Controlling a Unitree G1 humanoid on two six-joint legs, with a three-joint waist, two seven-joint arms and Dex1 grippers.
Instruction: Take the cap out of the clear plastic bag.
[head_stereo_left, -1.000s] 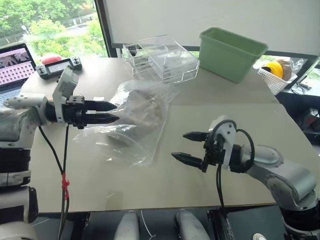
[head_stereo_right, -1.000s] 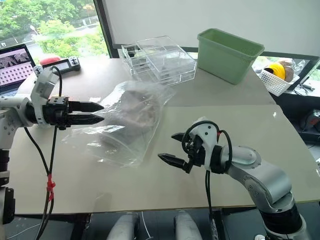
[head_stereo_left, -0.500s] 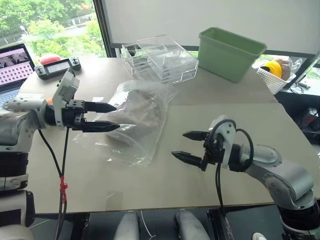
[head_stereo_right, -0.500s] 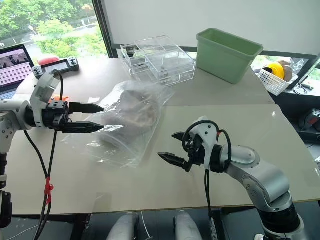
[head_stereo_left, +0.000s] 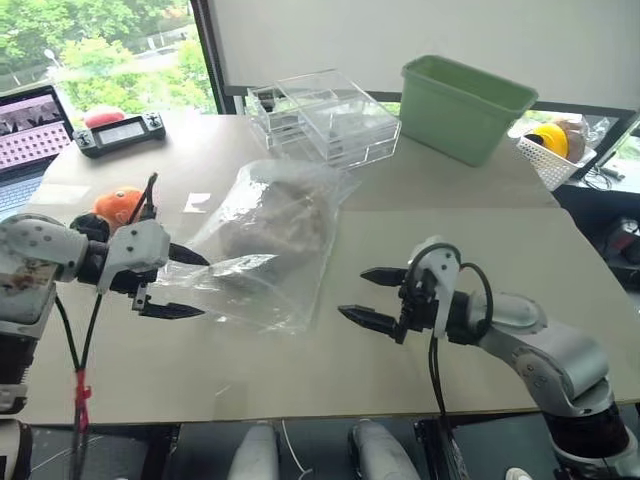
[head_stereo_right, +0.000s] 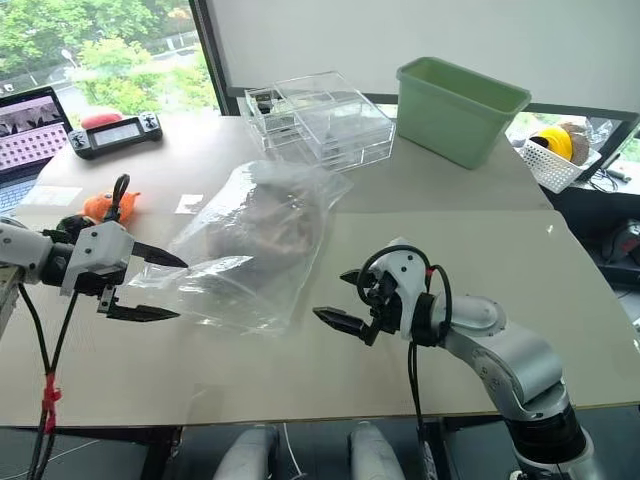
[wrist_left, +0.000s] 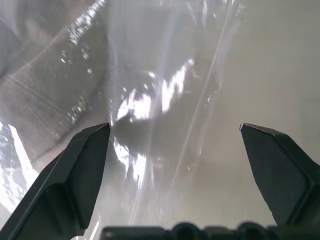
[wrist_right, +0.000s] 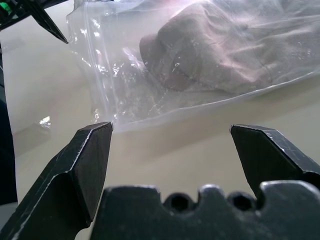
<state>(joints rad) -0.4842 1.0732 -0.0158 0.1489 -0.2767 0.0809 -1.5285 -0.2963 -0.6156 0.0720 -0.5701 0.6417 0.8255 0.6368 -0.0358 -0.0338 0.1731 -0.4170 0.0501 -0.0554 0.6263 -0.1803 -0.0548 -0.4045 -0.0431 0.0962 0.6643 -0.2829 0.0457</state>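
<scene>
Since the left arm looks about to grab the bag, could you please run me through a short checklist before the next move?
1. Left gripper open: ok.
2. Right gripper open, holding nothing: ok.
3. Cap inside the clear plastic bag: ok, not yet removed.
4. Left gripper at the bag's near edge, film between its fingers: cannot tell.
5. Right gripper apart from the bag: ok.
6. Which end of the bag is open: cannot tell.
</scene>
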